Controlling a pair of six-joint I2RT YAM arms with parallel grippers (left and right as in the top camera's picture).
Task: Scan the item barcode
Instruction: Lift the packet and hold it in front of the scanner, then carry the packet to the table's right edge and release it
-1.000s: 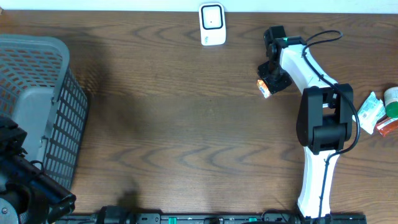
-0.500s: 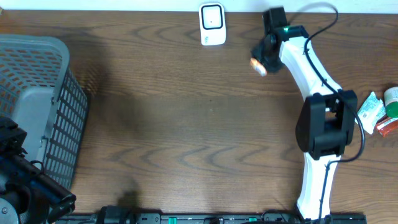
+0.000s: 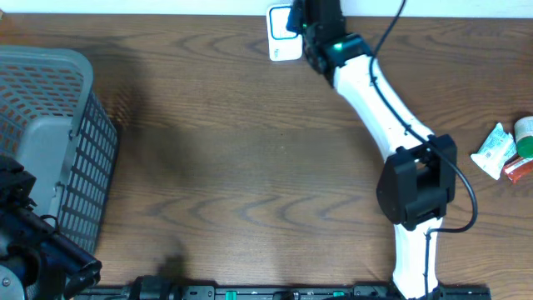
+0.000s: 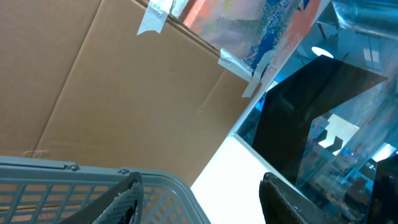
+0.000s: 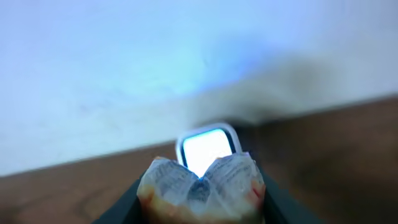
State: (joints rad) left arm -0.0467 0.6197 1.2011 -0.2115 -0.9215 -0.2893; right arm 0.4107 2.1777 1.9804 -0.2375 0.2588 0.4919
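Right wrist: right jaws clenched on packet [image 5: 199, 180], bottom centre of frame. Lit scanner [image 5: 210, 148] sits dead ahead, just beyond the packet's crimped end. Left jaws released, empty, over basket [image 4: 62, 180]; right arm nearer.

open tabletop [image 3: 250, 167], basket [image 3: 83, 133] far left, scanner [image 3: 281, 48] back edge, packets [image 3: 493, 150] right

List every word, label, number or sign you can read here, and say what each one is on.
Nothing reads clearly in any view.
Held packet in the right gripper: print blurred, unreadable.
Scanner: its lit window is blank and shows no legible marking.
White packet and red packet at the table's right edge: print too small to read.
Poster in the left wrist view: colours only, no letters legible.
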